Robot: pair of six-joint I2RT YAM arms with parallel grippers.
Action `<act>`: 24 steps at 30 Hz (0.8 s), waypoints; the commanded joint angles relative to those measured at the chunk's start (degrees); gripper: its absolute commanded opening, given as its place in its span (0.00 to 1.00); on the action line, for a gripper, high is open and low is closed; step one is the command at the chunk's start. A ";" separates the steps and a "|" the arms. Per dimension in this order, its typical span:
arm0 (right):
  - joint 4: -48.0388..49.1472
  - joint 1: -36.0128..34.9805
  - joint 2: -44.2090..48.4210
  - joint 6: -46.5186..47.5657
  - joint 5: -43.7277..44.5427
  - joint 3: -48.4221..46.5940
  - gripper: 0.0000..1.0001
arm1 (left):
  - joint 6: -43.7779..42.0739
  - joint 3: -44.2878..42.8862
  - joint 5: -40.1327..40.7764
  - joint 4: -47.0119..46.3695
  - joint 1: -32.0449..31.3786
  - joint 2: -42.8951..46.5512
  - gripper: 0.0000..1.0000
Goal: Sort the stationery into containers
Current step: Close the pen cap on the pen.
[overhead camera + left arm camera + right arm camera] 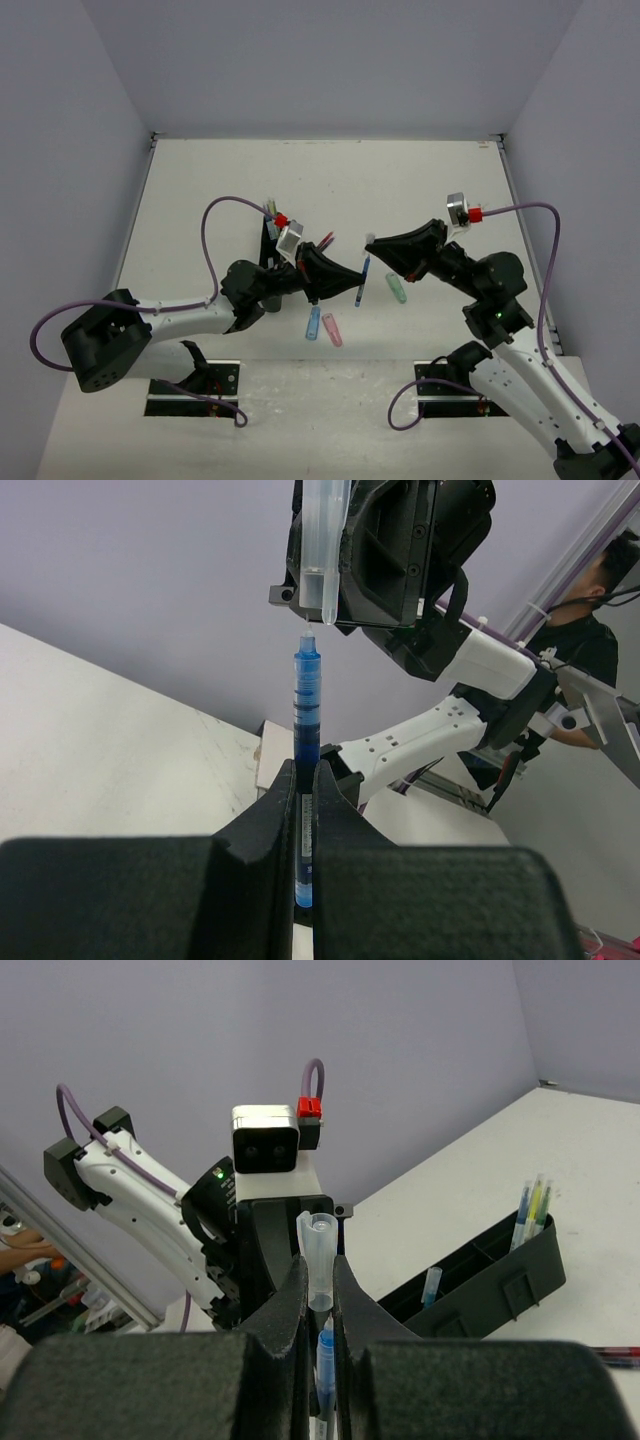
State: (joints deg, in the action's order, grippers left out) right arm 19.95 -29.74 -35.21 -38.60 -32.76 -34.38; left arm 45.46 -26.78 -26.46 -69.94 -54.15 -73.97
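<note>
The thin plastic pen [306, 715] is blue, with darker bands near its tip. The small plastic cap [324, 540] is clear, without colour. The long plastic organiser [480, 1282] is black. Among the short chunky pieces are a light-blue piece [313, 323], a pink piece [332, 329] and a pale green piece [397, 288].

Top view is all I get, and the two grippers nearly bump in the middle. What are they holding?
Observer: The left gripper pinches a blue pen, its tip sticking out past the fingers.
Child: What has the other one got?
Observer: The right gripper pinches a clear cap, lined up with the pen's tip.
Child: Is the cap on?
Observer: Not yet. The left wrist view shows a small gap between cap and tip.
</note>
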 commanded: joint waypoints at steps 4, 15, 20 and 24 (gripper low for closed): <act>-0.19 -0.32 0.58 1.41 -2.17 0.54 0.00 | -0.52 -1.85 -0.15 -1.59 -0.34 1.03 0.00; -2.51 -0.32 0.41 3.07 -0.81 -1.26 0.00 | -0.46 -1.62 -0.79 -1.62 -0.34 1.19 0.00; -4.25 -0.32 1.06 3.71 -0.12 -3.05 0.00 | -0.81 -1.43 -0.66 -1.04 -0.34 1.07 0.00; -6.67 -0.41 1.64 4.41 0.76 -4.82 0.00 | -0.99 -1.35 -0.79 -0.81 -0.34 0.76 0.00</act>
State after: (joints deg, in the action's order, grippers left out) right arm 14.72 -29.89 -34.70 -35.94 -32.75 -35.29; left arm 45.45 -26.81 -26.81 -69.69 -54.15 -73.97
